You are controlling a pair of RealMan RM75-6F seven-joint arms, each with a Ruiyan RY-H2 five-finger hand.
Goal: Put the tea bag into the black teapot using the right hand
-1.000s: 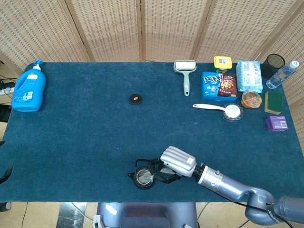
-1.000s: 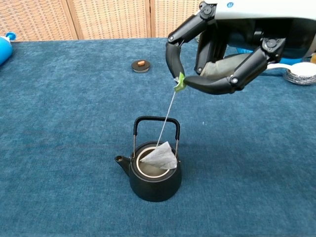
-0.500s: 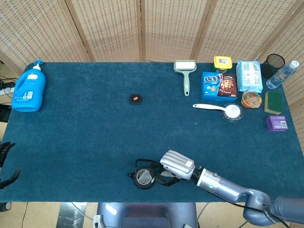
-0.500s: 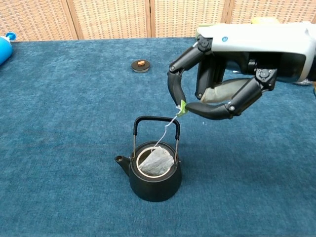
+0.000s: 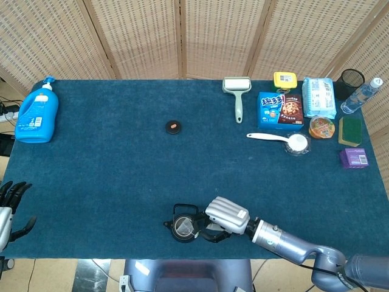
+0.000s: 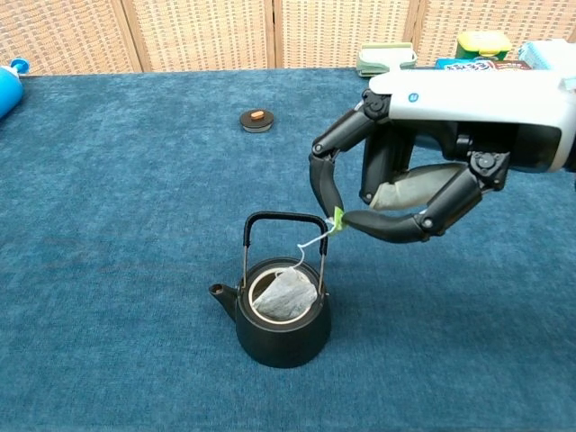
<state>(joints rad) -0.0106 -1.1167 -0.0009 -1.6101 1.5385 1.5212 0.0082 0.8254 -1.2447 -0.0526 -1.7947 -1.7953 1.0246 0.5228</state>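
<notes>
Thumb and finger of my right hand (image 6: 405, 193) pinch the green tag (image 6: 337, 219) so the string hangs slack; tea bag (image 6: 288, 295) sits in the black teapot (image 6: 279, 324) mouth, ready for release. Left hand (image 5: 11, 210) idle, fingers spread.

Right hand (image 6: 409, 193) pinching something small between thumb and fingertip, arm reaching in low; left hand (image 5: 10, 210) hanging open, fingers spread.

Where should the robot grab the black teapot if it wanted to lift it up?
By the bail handle, from straight above. It stands upright, arching over the black teapot, with room under its top bar for fingers. The pot's round body looks too wide and smooth to grip. The right hand pinches the tea bag string beside the handle, so it would likely need to let go first.
</notes>
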